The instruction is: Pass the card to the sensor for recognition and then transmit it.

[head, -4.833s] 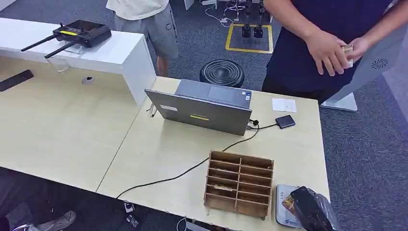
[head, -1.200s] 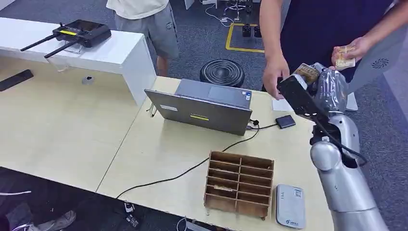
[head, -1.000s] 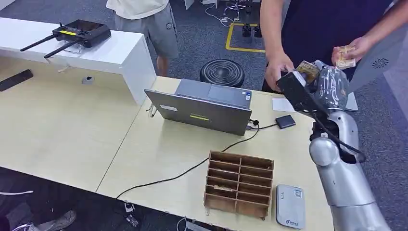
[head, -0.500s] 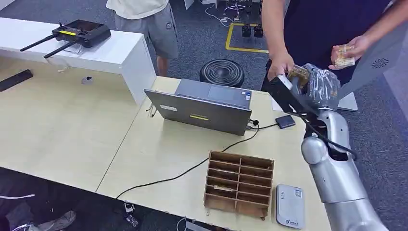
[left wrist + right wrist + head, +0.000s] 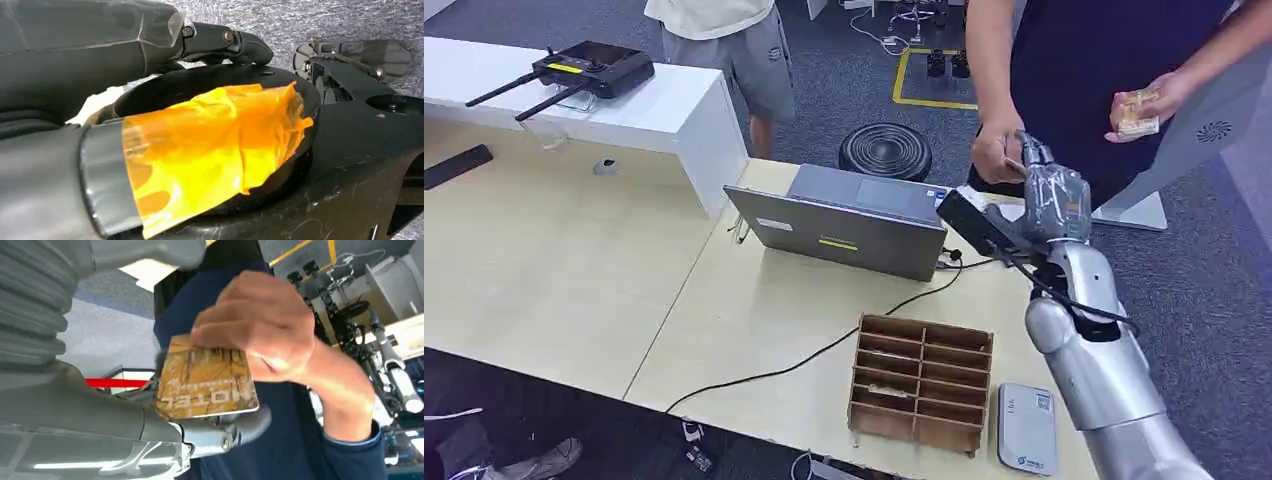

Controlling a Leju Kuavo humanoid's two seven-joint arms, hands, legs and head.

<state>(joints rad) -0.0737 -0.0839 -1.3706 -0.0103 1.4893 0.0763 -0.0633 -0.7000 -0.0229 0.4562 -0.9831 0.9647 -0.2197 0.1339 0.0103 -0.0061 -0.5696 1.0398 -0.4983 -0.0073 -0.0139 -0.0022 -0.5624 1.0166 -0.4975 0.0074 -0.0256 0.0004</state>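
Head view: the right hand [image 5: 1046, 195] is raised, touching a person's hand [image 5: 997, 155]. Right wrist view: the gold card [image 5: 206, 378] sits above the robot's fingers [image 5: 235, 432], pinched by the person's hand; whether the fingers grip it, I cannot tell. Left wrist view: the left hand [image 5: 75, 115] looks open, holding nothing

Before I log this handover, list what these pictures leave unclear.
- Card, right wrist view: the person's hand covers its far edge; whether the right hand has let go, cannot tell.
- Card, head view: hidden behind those hands.
- Left hand: orange tape blocks the surroundings.
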